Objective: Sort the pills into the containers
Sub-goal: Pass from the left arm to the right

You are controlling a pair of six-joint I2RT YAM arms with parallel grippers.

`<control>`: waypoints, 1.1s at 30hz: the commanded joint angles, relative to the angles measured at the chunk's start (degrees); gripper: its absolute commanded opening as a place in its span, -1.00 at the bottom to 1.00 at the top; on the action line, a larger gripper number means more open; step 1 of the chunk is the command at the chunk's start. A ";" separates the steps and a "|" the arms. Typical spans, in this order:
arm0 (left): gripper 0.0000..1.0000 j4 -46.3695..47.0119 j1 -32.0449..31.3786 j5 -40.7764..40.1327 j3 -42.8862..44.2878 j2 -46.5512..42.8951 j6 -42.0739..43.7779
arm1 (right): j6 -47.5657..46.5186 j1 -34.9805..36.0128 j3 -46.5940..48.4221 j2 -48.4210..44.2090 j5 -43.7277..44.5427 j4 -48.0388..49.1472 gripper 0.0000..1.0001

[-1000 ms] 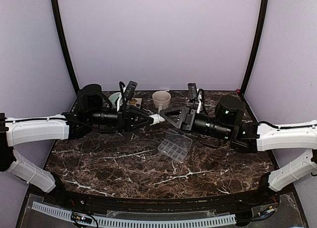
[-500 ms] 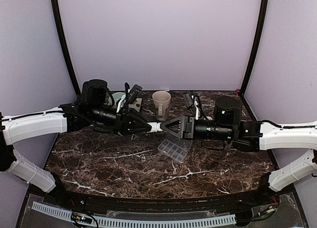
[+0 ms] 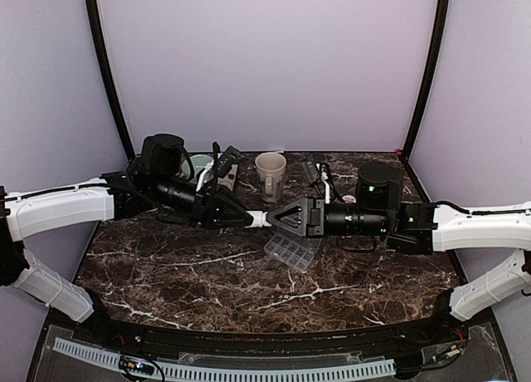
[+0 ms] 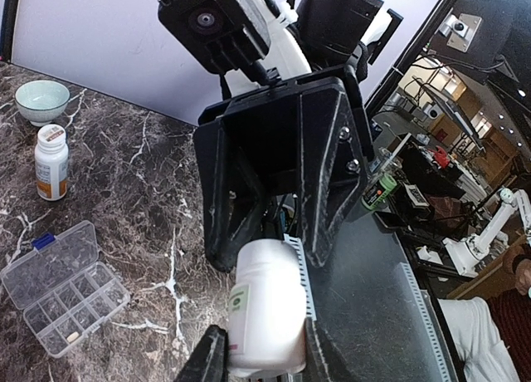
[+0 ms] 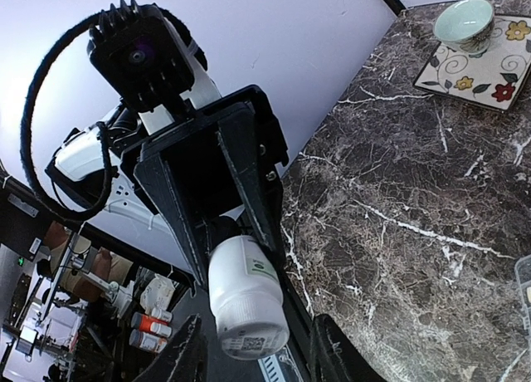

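Both wrists have drawn together, toward the table's near edge. The left gripper (image 4: 264,355) clamps a white pill bottle (image 4: 264,311). The right gripper (image 5: 257,353), jaws narrowed, straddles the bottle's free end with gaps showing. The organizer tray (image 3: 289,253), lid open, lies just nearside of the right jaws.

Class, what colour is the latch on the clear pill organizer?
Blue latch; clearest in the left wrist view.
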 commanded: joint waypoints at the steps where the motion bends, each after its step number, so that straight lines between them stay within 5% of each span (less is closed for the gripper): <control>1: -1.00 -0.87 0.29 1.60 2.03 0.18 1.49 | 0.49 -0.26 1.50 1.07 -2.31 2.76 -0.15; 13: -1.00 0.21 0.28 2.56 1.87 1.06 0.67 | 0.04 -0.13 2.70 1.79 -2.94 1.51 -0.46; 21: -1.00 9.37 0.29 3.61 -2.76 0.38 -6.20 | -4.07 0.34 5.86 3.19 -3.69 -3.35 -1.00; 28: -1.00 21.98 0.12 5.66 -8.48 -0.11 -16.26 | -9.03 0.70 9.26 4.95 -4.23 -8.56 -1.00; 33: -0.63 19.60 -0.31 5.59 -8.57 -1.30 -15.29 | -9.78 0.66 10.51 6.07 -5.27 -9.88 -1.00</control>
